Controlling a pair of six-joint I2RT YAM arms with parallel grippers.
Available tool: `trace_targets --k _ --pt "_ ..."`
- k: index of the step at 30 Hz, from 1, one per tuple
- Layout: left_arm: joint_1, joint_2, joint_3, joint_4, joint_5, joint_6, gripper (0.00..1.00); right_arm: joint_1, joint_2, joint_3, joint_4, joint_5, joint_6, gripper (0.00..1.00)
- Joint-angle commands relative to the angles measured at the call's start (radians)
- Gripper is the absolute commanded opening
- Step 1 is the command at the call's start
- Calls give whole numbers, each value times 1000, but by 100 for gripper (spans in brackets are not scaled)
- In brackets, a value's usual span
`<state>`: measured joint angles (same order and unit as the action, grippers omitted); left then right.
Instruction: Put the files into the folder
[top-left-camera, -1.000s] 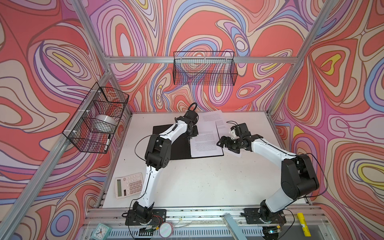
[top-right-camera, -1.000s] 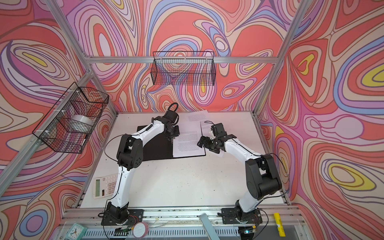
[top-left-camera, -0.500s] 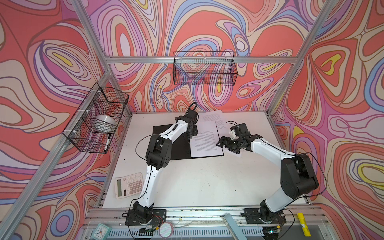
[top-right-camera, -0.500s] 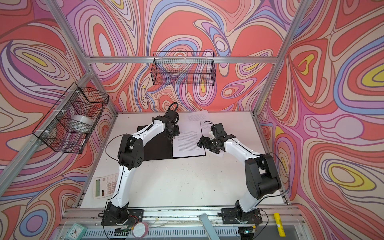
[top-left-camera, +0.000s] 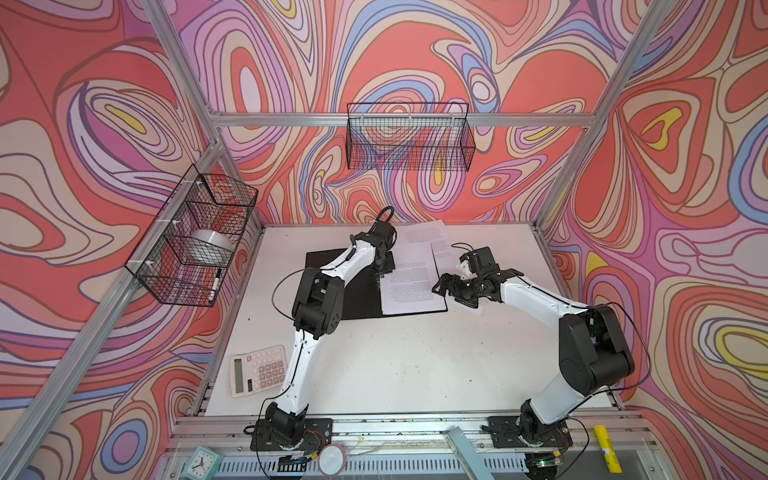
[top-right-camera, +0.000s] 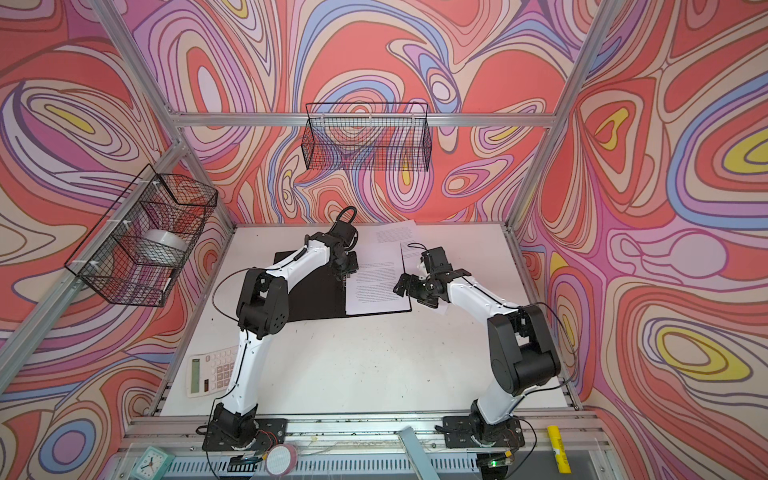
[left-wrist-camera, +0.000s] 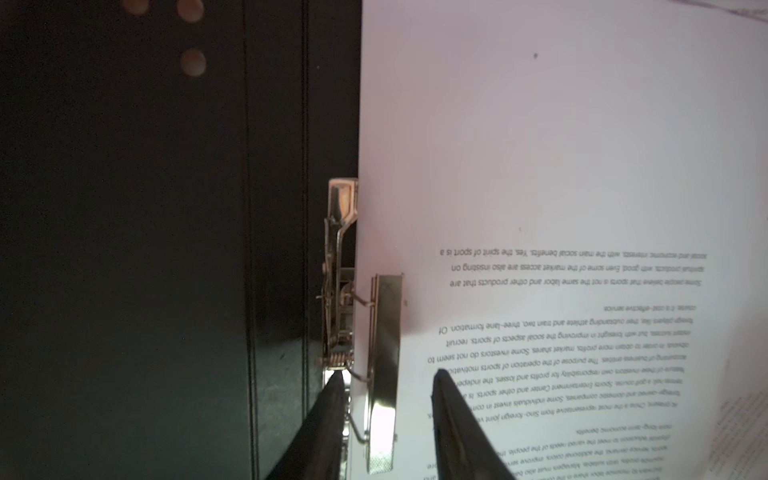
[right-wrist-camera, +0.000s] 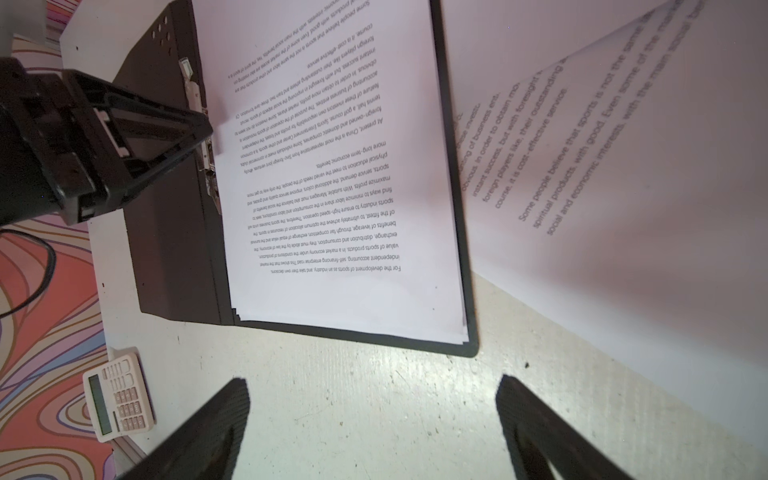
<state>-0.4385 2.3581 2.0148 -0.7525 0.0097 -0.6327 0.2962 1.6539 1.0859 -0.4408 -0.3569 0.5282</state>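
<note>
My left claw, narrowed, stands astride the metal clip at the spine of the open folder. One fingertip is at the clip's spring and the other on the paper, with gaps showing either side of the clip's bar. A stack of files lies on the folder's right half, its edge beneath that bar. More loose sheets lie on the table behind and right of the folder. My right claw hangs wide and empty above the table, by the folder's near right corner.
</note>
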Motion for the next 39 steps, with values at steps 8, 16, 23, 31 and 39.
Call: trace_targets --k 8,16,23,31,39 --pt "5 32 16 -16 -12 -24 31 5 3 -13 11 -11 -10 98" --pt "5 38 20 -20 -26 -22 21 5 7 -20 17 -18 -10 98" --pt "6 41 25 -27 -40 -10 15 5 10 -21 19 -21 -11 98" --pt "6 16 8 -26 -55 17 7 4 18 -27 29 -30 -6 98" --pt "5 -34 -40 -24 -65 34 5 5 20 -32 37 -35 -1 98"
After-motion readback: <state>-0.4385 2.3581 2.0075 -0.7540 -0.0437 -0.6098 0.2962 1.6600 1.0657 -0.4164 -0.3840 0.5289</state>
